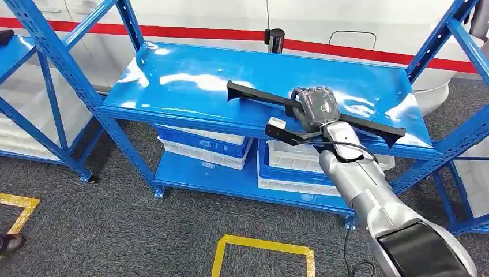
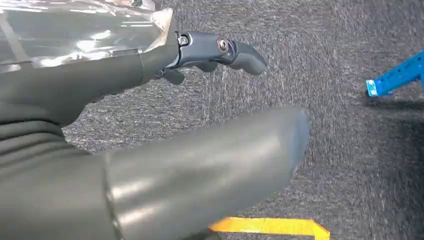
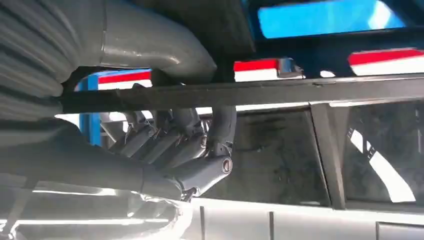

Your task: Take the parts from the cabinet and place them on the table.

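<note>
A long black part point(image 1: 254, 95) with flared ends lies across the top of the blue cabinet shelf point(image 1: 190, 75). My right hand point(image 1: 316, 107) grips it near its middle, the silver arm reaching in from the lower right. In the right wrist view the fingers point(image 3: 200, 145) curl around the black part point(image 3: 300, 92). I cannot tell whether the part rests on the shelf or is just off it. My left hand point(image 2: 90, 80) hangs over grey carpet with its fingers apart, holding nothing.
Blue and white bins point(image 1: 202, 147) stand on the lower shelf. More blue racks stand at the left point(image 1: 34, 86) and the right point(image 1: 461, 133). Yellow floor tape point(image 1: 262, 248) marks the carpet in front. The tip of my left hand shows at the lower left.
</note>
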Robot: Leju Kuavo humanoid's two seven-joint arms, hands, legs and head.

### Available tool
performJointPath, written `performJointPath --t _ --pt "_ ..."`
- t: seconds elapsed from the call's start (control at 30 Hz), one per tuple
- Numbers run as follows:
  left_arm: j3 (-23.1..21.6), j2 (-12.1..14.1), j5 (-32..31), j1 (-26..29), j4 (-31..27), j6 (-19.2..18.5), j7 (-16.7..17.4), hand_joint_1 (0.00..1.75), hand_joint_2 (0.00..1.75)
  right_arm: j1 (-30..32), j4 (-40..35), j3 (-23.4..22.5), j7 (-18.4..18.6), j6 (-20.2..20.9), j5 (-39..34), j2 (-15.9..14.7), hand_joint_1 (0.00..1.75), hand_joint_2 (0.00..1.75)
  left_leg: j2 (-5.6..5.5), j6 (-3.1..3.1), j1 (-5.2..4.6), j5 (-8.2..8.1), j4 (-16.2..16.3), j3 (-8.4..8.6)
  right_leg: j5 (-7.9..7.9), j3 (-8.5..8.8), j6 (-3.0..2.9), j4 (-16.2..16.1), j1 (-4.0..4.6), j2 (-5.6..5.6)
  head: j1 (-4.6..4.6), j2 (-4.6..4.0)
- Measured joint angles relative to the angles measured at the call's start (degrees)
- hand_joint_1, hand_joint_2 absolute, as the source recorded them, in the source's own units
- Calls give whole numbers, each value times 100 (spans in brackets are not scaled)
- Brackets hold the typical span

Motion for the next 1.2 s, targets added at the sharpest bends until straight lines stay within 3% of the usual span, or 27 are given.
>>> performJointPath --t 0.2,0.33,0.47,0.73,0.87,0.93,1.07,1.13,1.17,1.2 --pt "79 -7 11 0 0 -44 11 0 175 18 -791 -52 -260 389 -315 -192 164 175 1 0 4 0 0 -4 -1 -3 -1 2 1 0 0 0" --pt "136 -7 33 1 0 -79 7 0 175 -154 -1587 -63 -273 826 -525 -420 166 175 0 0 3 1 0 -9 -1 -8 -1 2 1 0 2 0" --pt "253 -7 173 -3 0 -144 35 0 175 -409 -2023 -66 -273 997 -601 -594 166 175 -2 0 3 1 0 -10 -1 -7 -1 1 0 -2 2 0" --pt "354 0 -13 -58 0 -160 1137 0 175 -525 -2100 -50 -286 802 -811 -612 166 175 -2 0 2 1 0 -11 0 -7 0 1 0 -2 2 0" --pt "350 -2 -76 -71 0 -177 1278 0 175 -488 -2124 -33 -282 756 -809 -608 166 175 -1 0 3 1 0 -10 0 -7 0 1 0 -2 0 0" --pt "339 13 -146 -71 0 -160 1318 0 175 -448 -2133 -31 -247 752 -802 -608 166 175 -7 34 -9 -22 31 -25 5 -5 14 -8 -50 -2 -4 0" --pt "295 33 -249 -66 0 -162 1375 0 175 -278 -2181 -41 -181 627 -763 -616 166 175 -7 71 -12 -45 51 -35 -3 5 43 -16 -65 -3 2 0" --pt "267 46 -313 -74 0 -219 1403 0 175 -154 -2240 -55 -107 537 -653 -614 166 175 -3 137 -4 14 -5 -4 39 28 103 -46 -52 0 -2 0" --pt "241 46 -319 -81 0 -245 1418 0 175 -90 -2257 -76 -88 516 -621 -629 166 175 29 184 58 68 -94 52 -62 -10 94 26 -36 -5 2 0" --pt "225 44 -328 -90 -2 -256 1423 0 175 -52 -2268 -87 -77 496 -608 -636 166 175 26 208 49 86 -124 65 -228 -106 51 253 -33 -2 9 0"
